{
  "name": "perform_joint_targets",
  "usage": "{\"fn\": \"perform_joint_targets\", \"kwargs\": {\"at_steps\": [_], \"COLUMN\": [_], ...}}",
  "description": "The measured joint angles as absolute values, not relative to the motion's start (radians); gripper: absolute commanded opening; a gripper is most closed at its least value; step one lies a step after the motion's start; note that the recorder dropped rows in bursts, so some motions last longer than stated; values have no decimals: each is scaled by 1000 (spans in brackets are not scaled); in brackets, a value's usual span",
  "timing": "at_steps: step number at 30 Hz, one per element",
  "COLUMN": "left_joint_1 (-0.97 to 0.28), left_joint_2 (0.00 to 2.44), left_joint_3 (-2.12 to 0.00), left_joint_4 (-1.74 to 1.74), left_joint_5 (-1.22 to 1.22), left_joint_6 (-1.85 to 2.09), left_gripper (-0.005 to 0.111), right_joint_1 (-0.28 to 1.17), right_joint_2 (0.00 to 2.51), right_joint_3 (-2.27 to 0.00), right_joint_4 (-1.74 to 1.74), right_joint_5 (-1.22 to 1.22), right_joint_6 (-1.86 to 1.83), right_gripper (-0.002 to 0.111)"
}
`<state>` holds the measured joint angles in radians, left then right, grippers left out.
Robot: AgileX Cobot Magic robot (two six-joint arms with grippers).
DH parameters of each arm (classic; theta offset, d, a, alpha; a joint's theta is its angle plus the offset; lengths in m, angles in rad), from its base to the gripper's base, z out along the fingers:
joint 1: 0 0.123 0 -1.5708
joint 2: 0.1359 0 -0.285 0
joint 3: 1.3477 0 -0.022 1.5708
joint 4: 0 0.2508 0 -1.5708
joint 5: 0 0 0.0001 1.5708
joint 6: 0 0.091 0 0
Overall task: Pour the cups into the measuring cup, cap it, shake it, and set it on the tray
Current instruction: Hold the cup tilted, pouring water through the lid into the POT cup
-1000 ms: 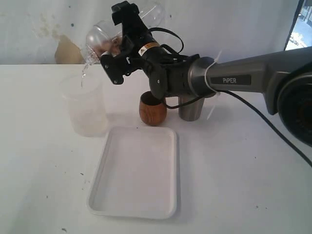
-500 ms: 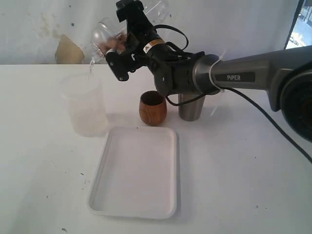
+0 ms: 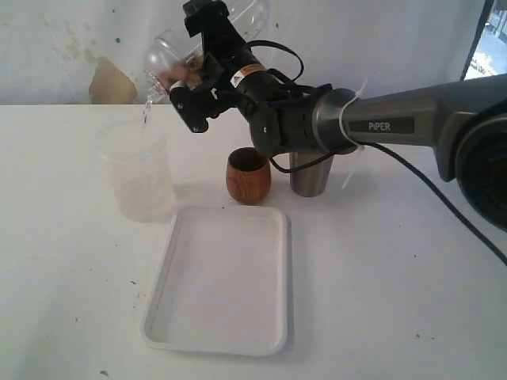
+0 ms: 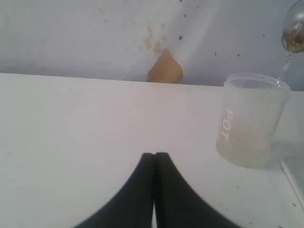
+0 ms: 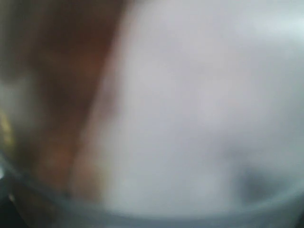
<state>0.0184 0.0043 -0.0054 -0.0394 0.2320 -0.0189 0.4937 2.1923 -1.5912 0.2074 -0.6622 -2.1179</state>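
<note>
- Table (image 3: 396, 301): white and the widest surface. Bare room shows to the right of the tray and along the near edge.
- Right arm (image 3: 396, 123): reaches from the right across the middle, passing over the two cups. It is the only arm in the exterior view and the only one near the work.
- Tray (image 3: 222, 277): white, flat on the table, nothing on it. Its far edge is just in front of the wooden cup.
- Frosted cup (image 3: 136, 170): taken to be the measuring cup, upright, just beyond the tray's far left corner, mouth open.
- Clear tumbler: held aloft. The long axis is tipped, with the mouth low and to the left, above the frosted cup's rim. Brownish contents sit at the mouth.
- Steel tumbler (image 3: 309, 178): upright under the arm, just right of the wooden cup.
- Wooden cup (image 3: 248, 178): upright and apart from the tray.
- Right end effector (image 3: 198, 63): spread wide and clamped around the clear tumbler. The right wrist view is only a blur.
- Left end effector (image 4: 154, 159): fingers pressed together, holding nothing, well apart from the frosted cup.
- Stream (image 3: 146, 107): thin, falling from the mouth into the frosted cup near its right rim. There is little margin if the cup is tipped further.
</note>
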Motion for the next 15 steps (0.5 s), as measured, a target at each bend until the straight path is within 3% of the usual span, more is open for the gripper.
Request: {"fn": "perform_joint_targets", "kwargs": {"at_steps": [15], "left_joint_1": [18], "left_joint_2": [4], "left_joint_3": [-5], "left_joint_4": [-39], "left_joint_5": [232], "left_joint_6": [-19], "left_gripper": [0], "right_joint_1": [494], "right_joint_2": [2192], "right_joint_3": [-1591], "right_joint_4": [171], "right_joint_5": [-683], "right_joint_6": [-2118], "right_gripper": [0]}}
